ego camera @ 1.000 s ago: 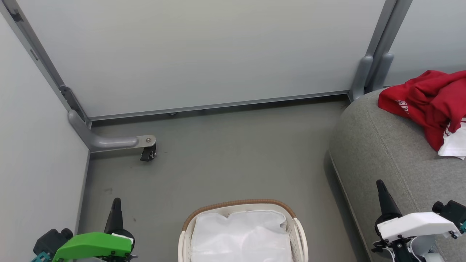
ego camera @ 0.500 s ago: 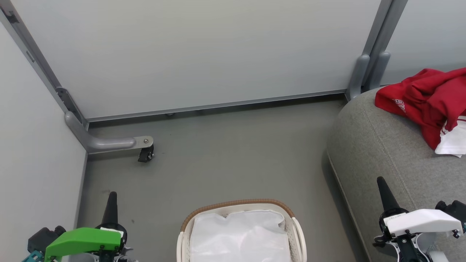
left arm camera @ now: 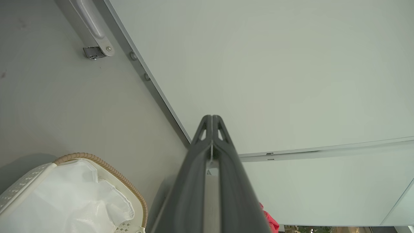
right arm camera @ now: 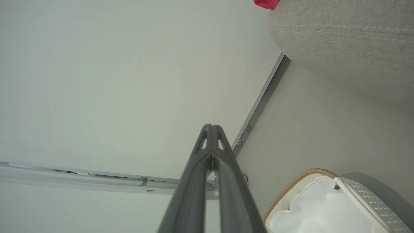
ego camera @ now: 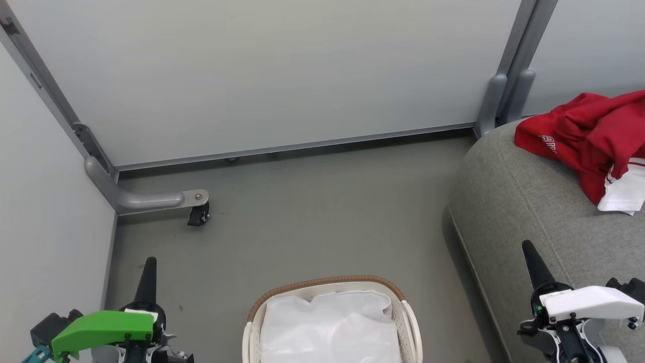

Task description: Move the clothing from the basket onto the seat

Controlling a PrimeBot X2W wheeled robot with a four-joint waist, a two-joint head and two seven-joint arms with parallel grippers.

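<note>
At the lower left of the frame my left end effector (ego camera: 149, 269) is closed on nothing, fingers pressed together above the grey floor (ego camera: 312, 212). At bottom centre stands the basket (ego camera: 325, 281), its white liner (ego camera: 327, 327) showing inside. At the lower right my right end effector (ego camera: 531, 257) is likewise closed and empty, over the seat (ego camera: 504, 201). The red clothing (ego camera: 584, 131) lies crumpled on the seat at the upper right edge.
</note>
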